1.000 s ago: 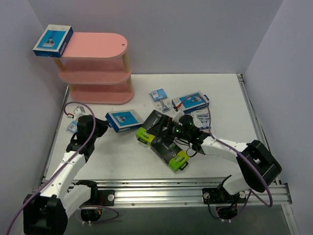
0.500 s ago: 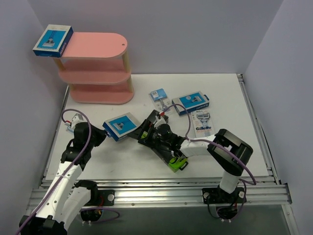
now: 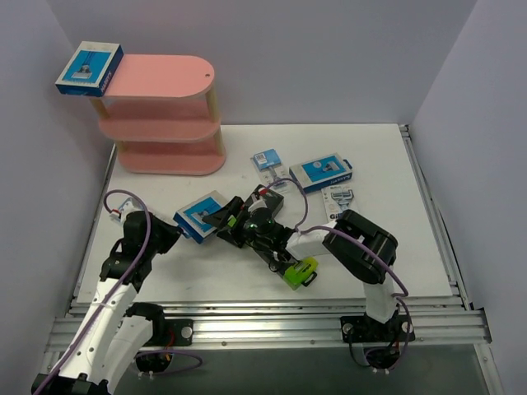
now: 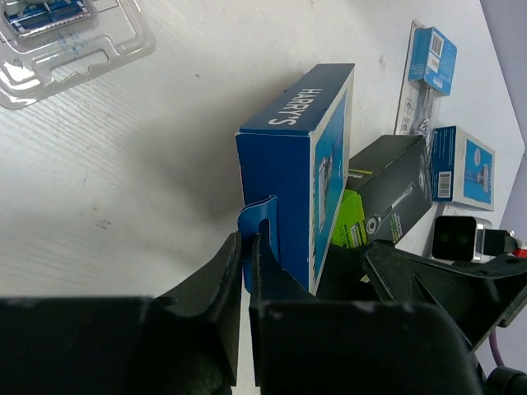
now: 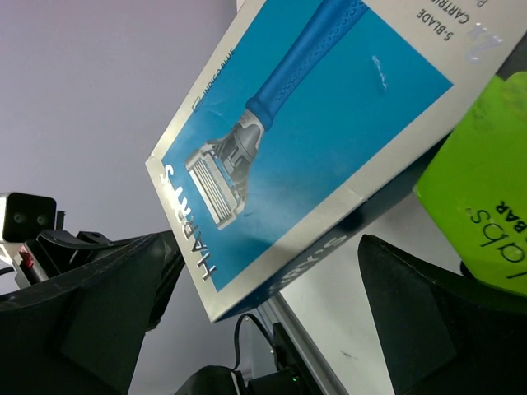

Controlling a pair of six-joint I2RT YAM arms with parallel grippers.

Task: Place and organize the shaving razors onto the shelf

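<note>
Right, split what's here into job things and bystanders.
Job: pink shelf; shelf-top box; Harry's box, in the left claw; black-and-lime box; flat blue box; blister pack; Gillette pack.
Lying about: purple cable; metal rail.

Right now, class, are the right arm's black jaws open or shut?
Open. In the right wrist view the black jaws of the right gripper stand wide apart, framing the blue-and-white Harry's razor box beyond them.

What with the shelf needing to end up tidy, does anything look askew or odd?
Yes. The blue box on top of the shelf overhangs its left end. The Harry's box is tipped up on edge beside a black box, pinched by the left pincer only at a loose flap.
</note>
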